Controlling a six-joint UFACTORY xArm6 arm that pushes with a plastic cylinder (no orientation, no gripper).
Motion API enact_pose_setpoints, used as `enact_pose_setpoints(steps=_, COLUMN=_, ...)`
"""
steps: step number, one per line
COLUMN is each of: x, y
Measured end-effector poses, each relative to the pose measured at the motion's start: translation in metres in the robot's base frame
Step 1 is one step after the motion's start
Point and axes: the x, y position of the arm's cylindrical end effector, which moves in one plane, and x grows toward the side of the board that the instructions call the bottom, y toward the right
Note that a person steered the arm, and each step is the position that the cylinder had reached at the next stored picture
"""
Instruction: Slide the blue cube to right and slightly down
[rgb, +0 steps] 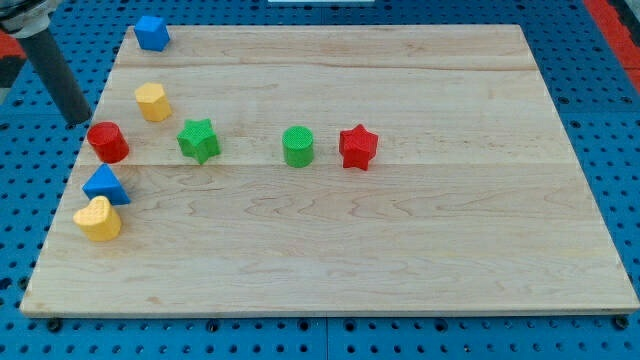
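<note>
— So, where is the blue cube (151, 32)?
— At the top-left corner of the wooden board (400, 250), right by the board's top edge and well apart from every other block.
— And the arm?
— It shows only as a straight dark rod coming in from the view's top left. The rod's tip (79, 121) sits at the board's left edge, below and to the left of the cube and apart from it. It is just above and to the left of the red cylinder (108, 142), and left of the yellow block (153, 102), whose shape looks roughly hexagonal.
— Is any pincer open or closed?
— The arm carries none; it ends in the bare rod, so nothing is held.
— What else lies on the board?
— Down the left side, below the red cylinder, is a blue triangular block (105, 185), and touching it from below is a yellow heart (98, 219). Toward the middle, a green star (198, 140), then a green cylinder (297, 146), and just beside that on the right a red star (357, 147). These three sit in a rough row.
— And around the board?
— A blue pegboard surface (590, 50) with rows of holes.
</note>
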Motion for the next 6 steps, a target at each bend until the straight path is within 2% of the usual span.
enact_pose_setpoints(steps=2, x=0.014, y=-0.001)
enact_pose_setpoints(steps=5, x=0.088, y=-0.001)
enact_pose_setpoints(steps=6, x=0.104, y=0.044)
